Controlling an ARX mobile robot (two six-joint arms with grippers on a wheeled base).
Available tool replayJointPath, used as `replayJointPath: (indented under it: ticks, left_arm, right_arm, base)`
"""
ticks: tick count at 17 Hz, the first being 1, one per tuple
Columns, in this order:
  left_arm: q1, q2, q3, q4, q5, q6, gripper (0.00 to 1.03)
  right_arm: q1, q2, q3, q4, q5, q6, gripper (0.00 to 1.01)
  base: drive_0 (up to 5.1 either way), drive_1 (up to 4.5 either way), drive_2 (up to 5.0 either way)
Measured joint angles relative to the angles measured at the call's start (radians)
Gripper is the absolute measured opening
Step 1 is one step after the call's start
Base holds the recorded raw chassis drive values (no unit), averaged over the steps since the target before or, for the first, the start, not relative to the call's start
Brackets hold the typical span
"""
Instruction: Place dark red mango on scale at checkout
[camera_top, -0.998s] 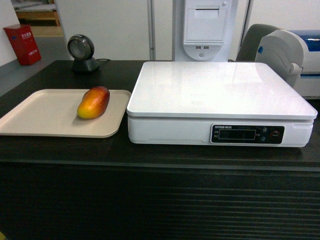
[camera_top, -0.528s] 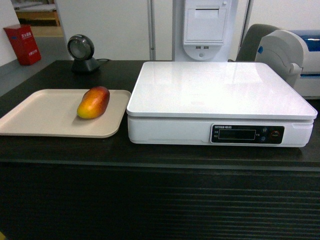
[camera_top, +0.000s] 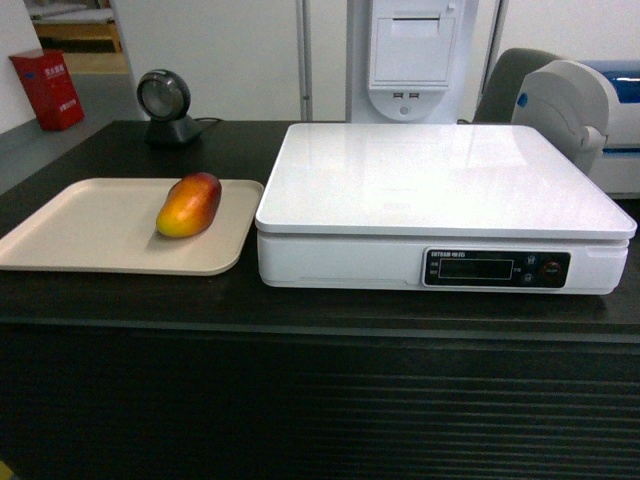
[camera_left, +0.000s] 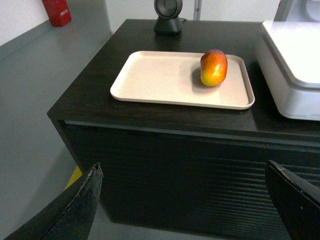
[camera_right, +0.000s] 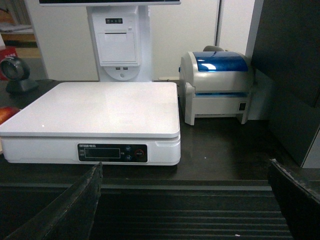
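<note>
Currently, mango (camera_top: 188, 204): laid on tray (camera_top: 90, 235), left of scale (camera_top: 440, 185), within the left arm's reach.
Scale: bare, ready for weighing.
Jaws: both spread wide, nothing gripped.

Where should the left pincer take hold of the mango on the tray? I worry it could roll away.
Probably across the narrow middle of the dark red mango, coming from above. It lies on its side on the beige tray, long axis slanting toward the scale, so fingers should close across that axis.
</note>
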Motion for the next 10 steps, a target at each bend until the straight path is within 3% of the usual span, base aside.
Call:
replayJointPath:
  ticks: [1,2,4,7,8,10]
  left_arm:
    - [0.023,0.082,0.033,0.059,-0.029,0.0,0.98]
    - [0.048,0.118,0.053,0.1,-0.011,0.002,0.98]
    - [0.122,0.215,0.103,0.222,0.095,0.019,0.98]
    - [0.306,0.529,0.166,0.483,0.338,0.039,0.98]
    - [0.333,0.68,0.223,0.584,0.399,0.054,0.98]
    - [0.328,0.898,0.332,0.683,0.471,0.078,0.98]
  right_arm:
    - [0.0,0.0,0.0,0.0,0.001,0.0,0.98]
    - [0.0,0.0,0.0,-0.001,0.001,0.0,0.98]
    - [0.0,0.0,0.0,0.0,0.001,0.0,0.98]
    - [0.0,0.0,0.0,0.0,0.001,0.0,0.98]
    - [0.0,0.0,0.0,0.0,0.001,0.0,0.98]
    - [0.0,0.0,0.0,-0.001,0.001,0.0,0.98]
  base:
    - [0.0,0.0,0.0]
    - [0.0,0.0,0.0]
    - [0.0,0.0,0.0]
    - [0.0,0.0,0.0]
    - [0.0,0.0,0.0]
    - [0.0,0.0,0.0]
